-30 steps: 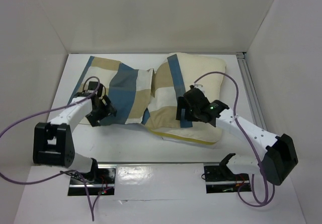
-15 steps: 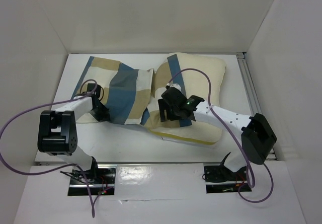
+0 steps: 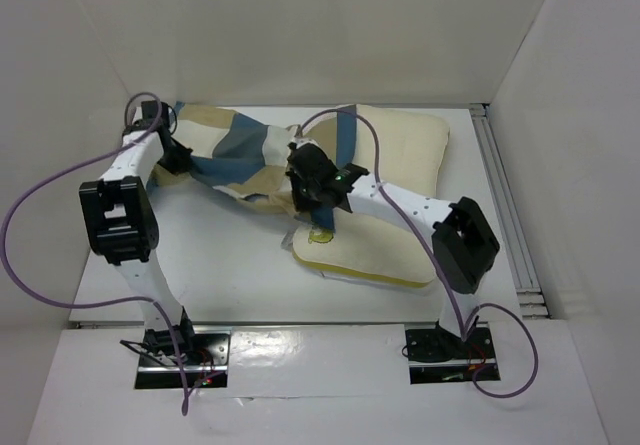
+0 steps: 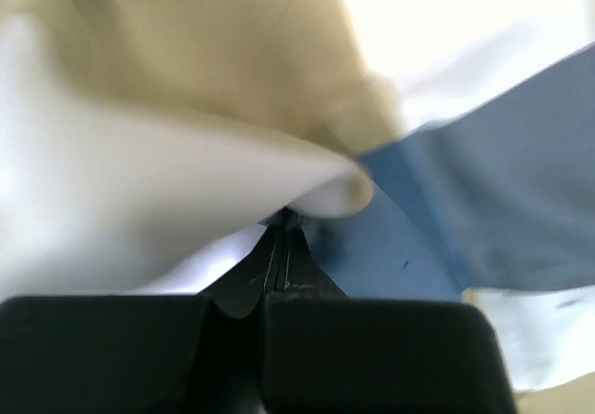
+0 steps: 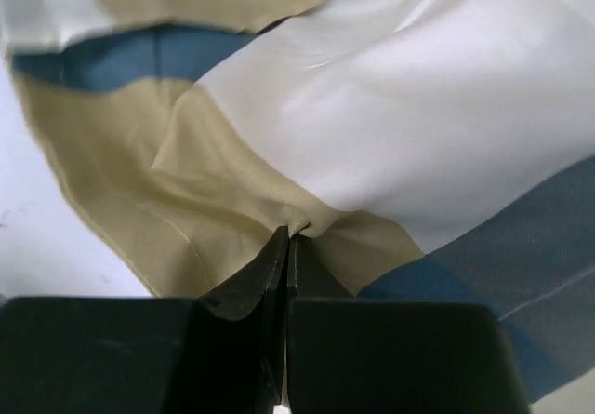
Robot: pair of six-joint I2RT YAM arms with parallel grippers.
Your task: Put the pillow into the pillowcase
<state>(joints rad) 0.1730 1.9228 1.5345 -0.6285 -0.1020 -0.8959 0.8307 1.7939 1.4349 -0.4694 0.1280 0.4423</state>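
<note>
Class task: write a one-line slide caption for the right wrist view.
The right gripper pinches a fold of the checked pillowcase, jaws shut on tan cloth.

Top view looking down, both wrist views close on pillowcase (image 3: 240, 145)

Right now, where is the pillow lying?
In the top view, the pillow lies right of centre, beneath the right arm, its left part overlapped by the pillowcase, which stretches away to the left.

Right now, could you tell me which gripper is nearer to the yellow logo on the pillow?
Right. The right gripper is shut on the pillowcase right beside the yellow logo on the pillow; the left gripper is shut on the pillowcase's far-left end, well away.
</note>
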